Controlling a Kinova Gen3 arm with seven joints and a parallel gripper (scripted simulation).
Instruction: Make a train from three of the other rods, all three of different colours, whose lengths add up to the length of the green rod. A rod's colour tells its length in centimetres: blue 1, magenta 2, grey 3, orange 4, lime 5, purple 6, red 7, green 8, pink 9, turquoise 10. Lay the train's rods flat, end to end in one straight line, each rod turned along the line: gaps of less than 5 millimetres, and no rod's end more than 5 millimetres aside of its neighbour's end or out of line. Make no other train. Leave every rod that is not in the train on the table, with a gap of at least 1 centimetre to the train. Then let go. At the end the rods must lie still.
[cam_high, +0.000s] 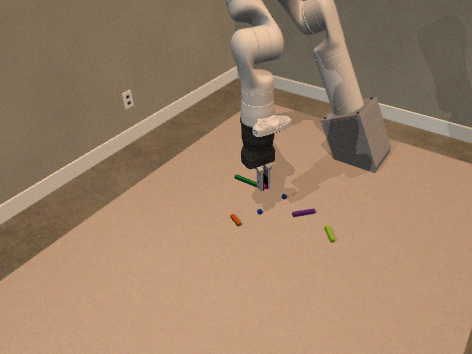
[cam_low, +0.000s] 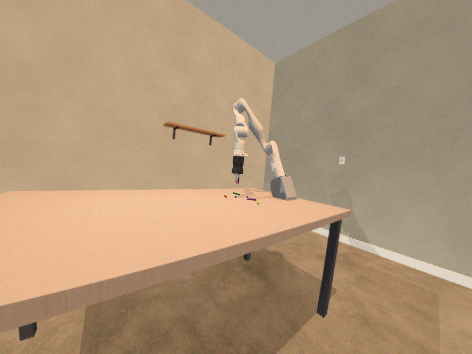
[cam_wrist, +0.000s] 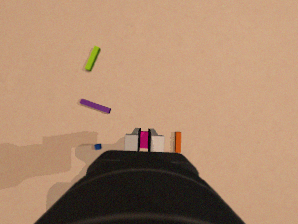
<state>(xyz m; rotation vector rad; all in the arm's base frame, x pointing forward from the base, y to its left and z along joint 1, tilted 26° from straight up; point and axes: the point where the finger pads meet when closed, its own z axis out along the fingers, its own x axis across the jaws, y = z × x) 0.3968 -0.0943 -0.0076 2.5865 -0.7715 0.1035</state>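
Note:
My gripper is shut on a short magenta rod and holds it above the table; it also shows in the wrist view. The green rod lies just left of the gripper. An orange rod lies nearer the front left; in the wrist view it shows right beside the fingers, on the table below. Two small blue rods lie below the gripper. A purple rod and a lime rod lie to the right.
The arm's grey base stands at the back right of the table. In the exterior view the rods form a small cluster near the base, close to the table's far edge.

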